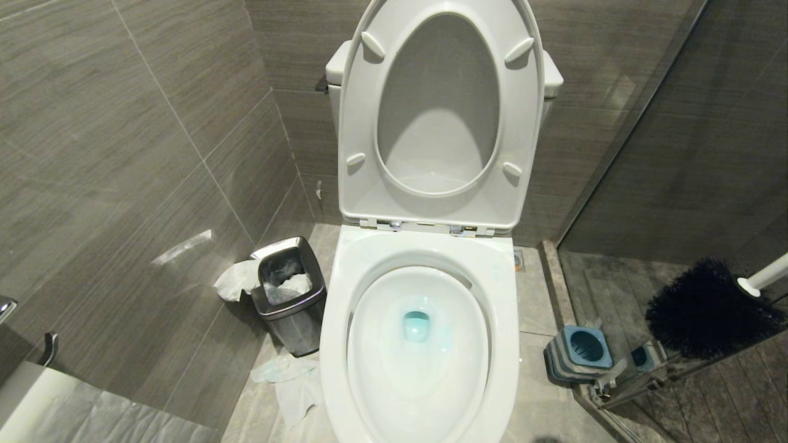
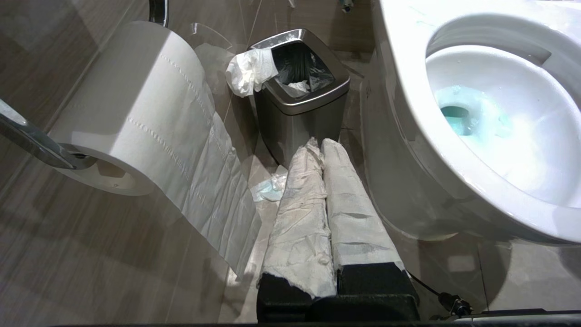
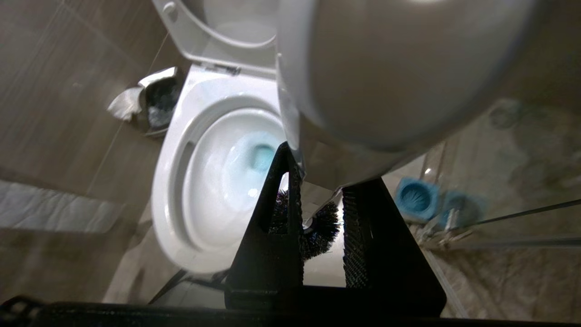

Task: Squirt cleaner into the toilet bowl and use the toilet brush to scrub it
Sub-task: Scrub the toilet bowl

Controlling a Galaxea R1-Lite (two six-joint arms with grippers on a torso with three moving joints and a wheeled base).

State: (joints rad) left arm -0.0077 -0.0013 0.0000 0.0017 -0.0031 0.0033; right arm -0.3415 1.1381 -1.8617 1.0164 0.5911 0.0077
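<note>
The toilet bowl (image 1: 335,332) stands with seat and lid raised. Teal-blue cleaner (image 1: 417,325) tints the water at its bottom. To the right of the bowl the toilet brush (image 1: 708,311) hangs in the air, black bristle head toward the toilet and white handle (image 1: 766,275) running off the right edge. In the right wrist view my right gripper (image 3: 320,177) is shut on that handle (image 3: 386,77), with the bristle head (image 3: 324,227) showing past its black fingers and the bowl (image 3: 168,181) beyond. My left gripper (image 2: 320,144), its fingers wrapped in white, is shut on nothing and parked low beside the bowl (image 2: 408,91).
The blue-topped brush holder (image 1: 578,352) sits on the floor right of the toilet, against a glass partition's metal frame (image 1: 615,381). A steel waste bin (image 1: 289,307) with tissue hanging out stands left of the toilet. Crumpled tissue (image 1: 289,381) lies beside it. A toilet roll (image 2: 136,104) hangs on the left wall.
</note>
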